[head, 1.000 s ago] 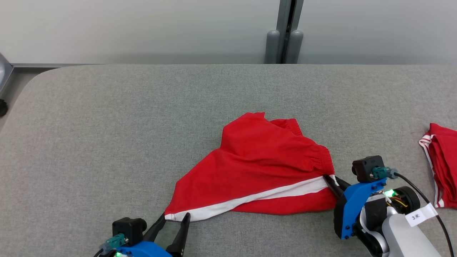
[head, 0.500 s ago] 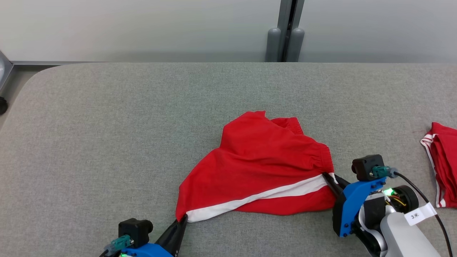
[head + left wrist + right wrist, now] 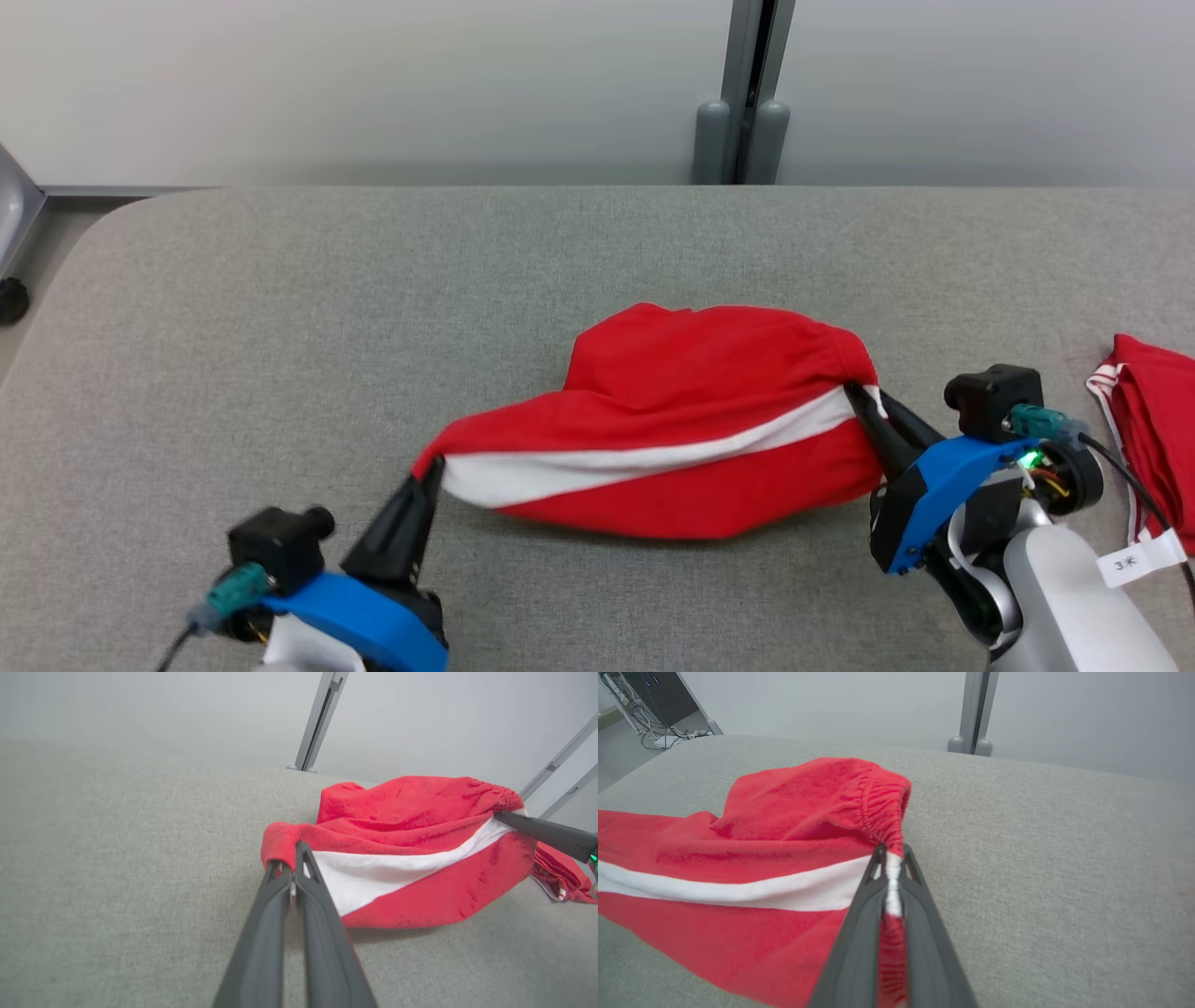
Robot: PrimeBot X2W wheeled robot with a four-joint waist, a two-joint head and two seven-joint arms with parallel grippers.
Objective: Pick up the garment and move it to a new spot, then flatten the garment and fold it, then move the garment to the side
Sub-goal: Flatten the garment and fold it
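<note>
- Our left tool (image 3: pixel 431 469) is clenched on one end of the red shorts (image 3: pixel 691 439), right where the white stripe (image 3: pixel 597 460) runs out at the hem.
- Our right tool (image 3: pixel 857 392) is clenched on the other end, at the gathered waistband (image 3: pixel 882 807) (the stripe runs straight in between its fingers).
- The shorts hang stretched between the two tools, over the near middle of the grey bench (image 3: pixel 280 327). Both ends are raised, and the lower edge sags with a shadow beneath it. We cannot tell whether that edge touches the bench.
- Behind the stripe, the rest of the shorts bunches into a red mound toward the far side.
- A second red garment (image 3: pixel 1153 420) with white trim lies on the bench at the far right, just beyond our right wrist and apart from the shorts.
- A grey post (image 3: pixel 742 93) stands behind the bench's far edge.
</note>
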